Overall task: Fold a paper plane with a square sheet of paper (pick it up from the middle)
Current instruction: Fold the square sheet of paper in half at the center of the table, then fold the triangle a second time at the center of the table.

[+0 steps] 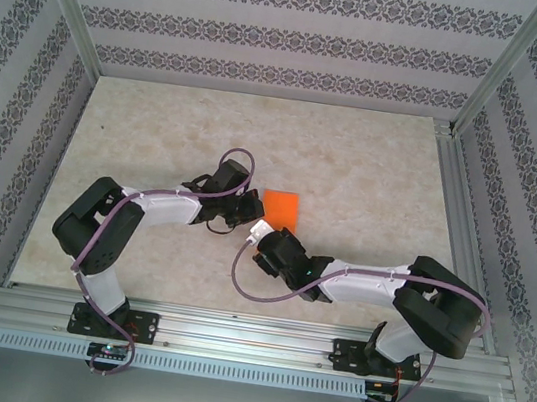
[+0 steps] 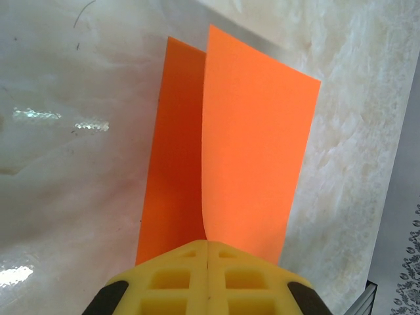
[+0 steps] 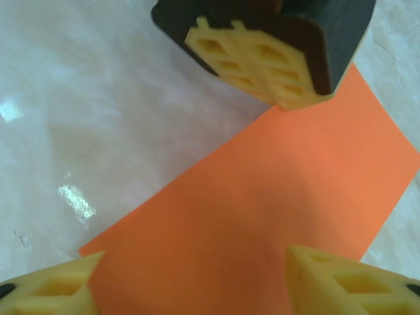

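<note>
The square sheet of paper (image 1: 283, 206) is bright orange and sits at the table's middle. In the left wrist view the sheet (image 2: 256, 144) bends along a centre line into two flaps that rise away from the jaws. My left gripper (image 2: 208, 244) is shut on the sheet's near edge at that line, and its yellow pads (image 2: 190, 262) meet flat. My right gripper (image 3: 193, 262) is open just in front of the sheet (image 3: 262, 203), with one fingertip at each side of the orange surface. The left gripper (image 3: 289, 98) pinches the sheet's left edge there. The paper plane is not yet made.
The table (image 1: 355, 163) is pale marble-patterned, with patterned walls on three sides and an aluminium frame rail (image 1: 248, 335) at the near edge. Both arms (image 1: 146, 208) reach in toward the centre and their grippers nearly meet.
</note>
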